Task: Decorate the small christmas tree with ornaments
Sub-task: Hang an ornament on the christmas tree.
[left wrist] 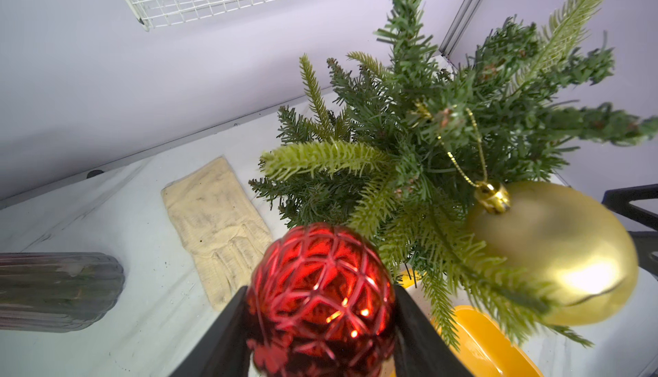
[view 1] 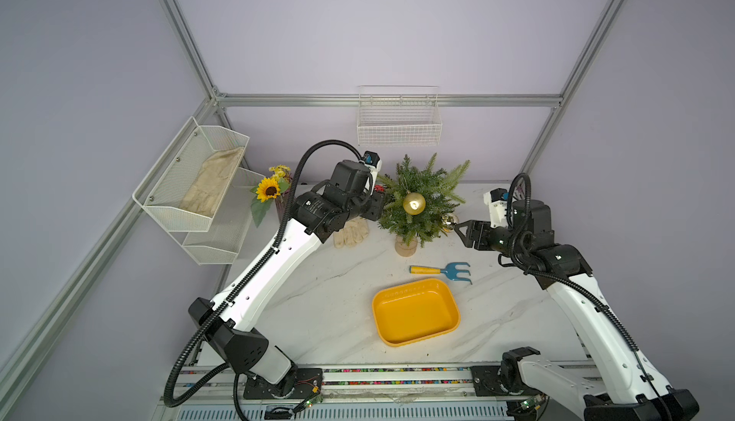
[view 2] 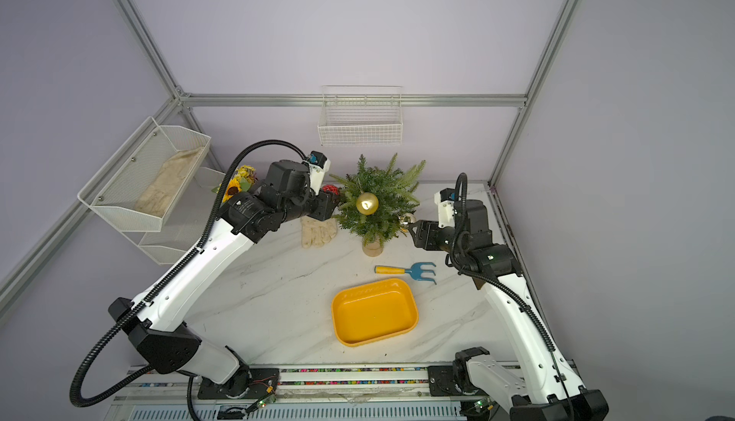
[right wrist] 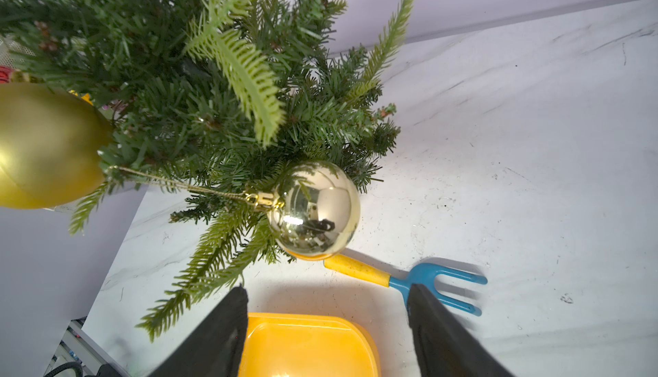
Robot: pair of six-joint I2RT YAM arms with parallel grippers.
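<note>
While the counter (view 1: 318, 299) carries it all: white marbled top, both arms reaching toward its far edge.
small christmas tree (view 1: 421, 196): upright on its stump near the counter's far edge, between the two hands.
yellow tray (view 1: 415, 313): empty, mid-counter toward the front edge.
glove (view 1: 350, 235): flat on the counter, just left of the stump.
rake (view 1: 441, 271): lying between tree and tray.
left hand (left wrist: 320, 297): closed on the red ornament, fingers pressing both its sides, at the tree's left boughs.
right hand (right wrist: 327, 289): parted and empty, just short of the shiny gold ornament.
matte gold ornament (view 1: 414, 203): hung by its cord on the front of the tree.
shiny gold ornament (right wrist: 313, 208): low on the tree's right side, cord running to a branch.
red ornament (left wrist: 317, 261): gripped, not yet on a branch; its loop is hidden.
risk, loop: likely to miss a twig, since the hand holds the ball rather than the loop.
risk, tree: a push into the boughs could tip the narrow stump or shake the two hung balls loose.
risk, slip: the glossy faceted ball may squirt from the fingers.
risk, right side: a small advance could knock the shiny ball off.
</note>
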